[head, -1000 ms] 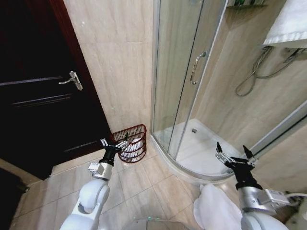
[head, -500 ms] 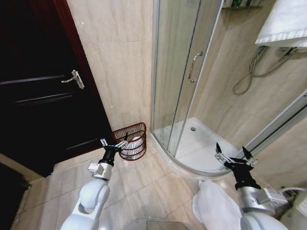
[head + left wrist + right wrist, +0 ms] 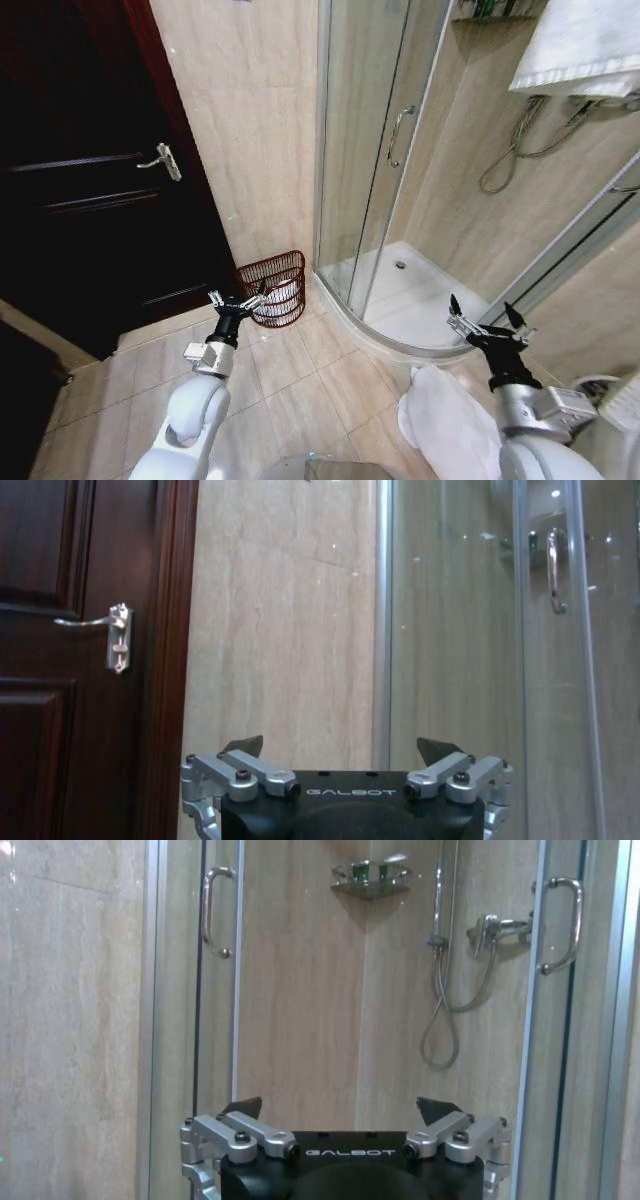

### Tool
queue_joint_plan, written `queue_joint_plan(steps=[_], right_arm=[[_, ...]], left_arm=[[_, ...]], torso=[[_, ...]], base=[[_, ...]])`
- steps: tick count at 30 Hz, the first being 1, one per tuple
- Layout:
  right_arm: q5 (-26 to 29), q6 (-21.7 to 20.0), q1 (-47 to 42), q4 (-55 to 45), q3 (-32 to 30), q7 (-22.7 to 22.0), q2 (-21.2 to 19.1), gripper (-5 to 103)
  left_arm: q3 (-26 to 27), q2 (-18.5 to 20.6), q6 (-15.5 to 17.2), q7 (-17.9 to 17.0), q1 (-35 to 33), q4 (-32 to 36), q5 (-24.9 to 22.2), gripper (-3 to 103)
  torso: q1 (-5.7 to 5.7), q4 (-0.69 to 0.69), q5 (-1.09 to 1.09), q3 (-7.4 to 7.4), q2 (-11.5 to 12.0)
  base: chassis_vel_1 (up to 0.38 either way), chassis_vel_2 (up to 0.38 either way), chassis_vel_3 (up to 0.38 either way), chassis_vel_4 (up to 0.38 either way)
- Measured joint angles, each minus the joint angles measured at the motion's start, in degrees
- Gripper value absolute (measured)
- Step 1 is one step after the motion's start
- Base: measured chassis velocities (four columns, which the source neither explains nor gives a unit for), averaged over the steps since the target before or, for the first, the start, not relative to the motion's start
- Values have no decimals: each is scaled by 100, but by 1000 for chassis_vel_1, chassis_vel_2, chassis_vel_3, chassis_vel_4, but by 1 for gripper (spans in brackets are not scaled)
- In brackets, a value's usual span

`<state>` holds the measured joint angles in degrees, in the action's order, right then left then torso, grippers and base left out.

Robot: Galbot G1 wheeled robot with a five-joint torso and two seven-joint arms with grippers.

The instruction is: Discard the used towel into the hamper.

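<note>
The hamper (image 3: 272, 285), a small round reddish-brown openwork basket, stands on the floor against the tiled wall between the dark door and the shower. Something white (image 3: 288, 293) lies inside it. A white towel (image 3: 445, 425) lies heaped on the floor at the lower right, beside my right arm. My left gripper (image 3: 238, 297) is open and empty, held well above the floor, overlapping the hamper in the head view; in the left wrist view (image 3: 340, 744) it faces the wall. My right gripper (image 3: 480, 308) is open and empty too, above the shower tray's rim, and faces the shower (image 3: 340, 1104).
A dark wooden door (image 3: 90, 180) with a metal handle (image 3: 165, 160) is on the left. The glass shower cabin (image 3: 370, 150) with its raised white tray (image 3: 420, 300) fills the right. Another white towel (image 3: 575, 45) hangs at the upper right. Tiled floor (image 3: 300, 380) lies between my arms.
The whole head view has shifted, so the camera has moved; the hamper now sits a little higher in the picture. Both arms hold the same pose, grippers still open.
</note>
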<state>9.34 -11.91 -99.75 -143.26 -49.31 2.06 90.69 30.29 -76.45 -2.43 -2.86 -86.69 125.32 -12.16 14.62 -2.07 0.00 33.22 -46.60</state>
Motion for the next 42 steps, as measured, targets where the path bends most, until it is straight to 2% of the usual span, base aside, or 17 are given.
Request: queue_joint_plan(steps=[23,26,42], right_arm=[[111,277,-27,155,6,-37,13,100],[-53,342,43,225,-2,-85,4,100],[-169,385,88,213,125,-125,36,100]], left_arm=[[-37,-67,-172,53,-148,-61,206,100],[-74,-76,-157,79,-95,-62,262,100],[-126,-114,-177,163,-81,-105,382,100]], torso=[[0,0,0,0,0],[0,0,1,0,0],[1,1,0,0,0]], base=[[-88,-110,87,106],[-29,-83,14,36],[-27,-23,-23,-28]])
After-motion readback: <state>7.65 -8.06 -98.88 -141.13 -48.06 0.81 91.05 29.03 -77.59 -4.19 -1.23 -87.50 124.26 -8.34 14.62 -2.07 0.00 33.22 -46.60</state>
